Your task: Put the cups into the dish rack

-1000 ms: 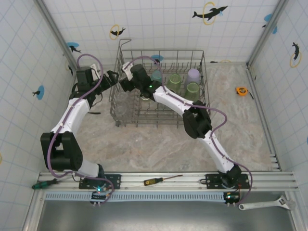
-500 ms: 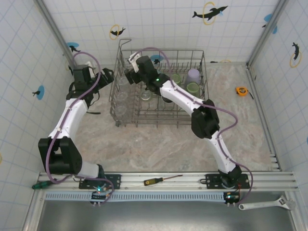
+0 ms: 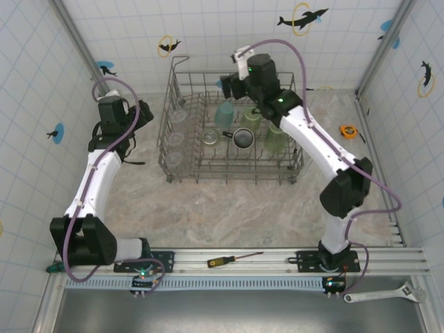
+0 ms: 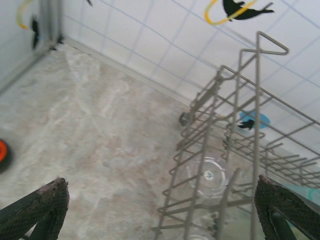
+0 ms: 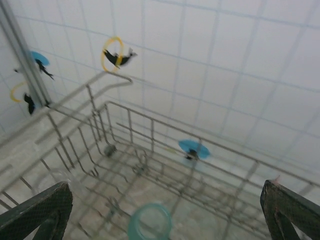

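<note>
The dish rack (image 3: 229,179) stands at the back middle of the table. Inside it I see a teal cup (image 3: 224,114), a black mug (image 3: 243,139), two pale green cups (image 3: 251,119) (image 3: 275,139) and clear glasses (image 3: 174,139) down its left side. My right gripper (image 3: 227,84) hovers open and empty over the rack's back rim; below it lie the teal cup (image 5: 150,222) and rack wires (image 5: 130,120). My left gripper (image 3: 143,114) is open and empty just left of the rack (image 4: 257,100), where a clear glass (image 4: 209,176) shows behind the wires.
An orange tape measure (image 3: 348,130) lies at the right, by the wall. A screwdriver (image 3: 234,259) rests on the front rail, a wrench (image 3: 385,295) at the bottom right. Tiled walls close in the left, back and right sides.
My right arm has lifted out of the rack's left part and swung right to its back rim. The left gripper has drawn back a little to the left.
</note>
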`<action>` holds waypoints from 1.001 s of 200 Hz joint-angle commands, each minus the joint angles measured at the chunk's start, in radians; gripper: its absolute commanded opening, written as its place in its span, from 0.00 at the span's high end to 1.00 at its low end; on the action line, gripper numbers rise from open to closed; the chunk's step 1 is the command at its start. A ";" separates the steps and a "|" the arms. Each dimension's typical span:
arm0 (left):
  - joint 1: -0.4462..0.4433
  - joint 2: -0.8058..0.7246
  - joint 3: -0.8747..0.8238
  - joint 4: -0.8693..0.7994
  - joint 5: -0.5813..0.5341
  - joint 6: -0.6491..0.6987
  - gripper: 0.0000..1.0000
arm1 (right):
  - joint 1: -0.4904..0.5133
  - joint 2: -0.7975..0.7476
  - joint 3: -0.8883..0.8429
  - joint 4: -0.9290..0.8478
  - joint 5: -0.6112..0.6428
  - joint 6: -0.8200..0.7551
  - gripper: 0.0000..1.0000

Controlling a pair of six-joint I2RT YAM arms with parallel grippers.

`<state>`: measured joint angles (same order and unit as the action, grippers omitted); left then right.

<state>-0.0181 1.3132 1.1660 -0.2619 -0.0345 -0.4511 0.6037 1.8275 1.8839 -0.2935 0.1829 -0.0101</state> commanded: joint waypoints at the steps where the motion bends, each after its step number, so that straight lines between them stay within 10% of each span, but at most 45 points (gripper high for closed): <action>1: 0.008 -0.068 -0.071 0.004 -0.149 0.027 0.02 | -0.043 -0.135 -0.175 -0.023 -0.010 0.049 0.00; 107: 0.008 -0.179 -0.468 0.155 -0.400 -0.043 0.02 | -0.390 -0.651 -0.862 0.152 -0.073 0.222 0.00; 200: 0.010 -0.216 -0.887 0.689 -0.414 0.064 0.03 | -0.546 -0.881 -1.411 0.507 0.050 0.232 0.00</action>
<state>-0.0166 1.1519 0.4004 0.2012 -0.4351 -0.4366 0.0696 0.9962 0.5842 0.0246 0.1810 0.2348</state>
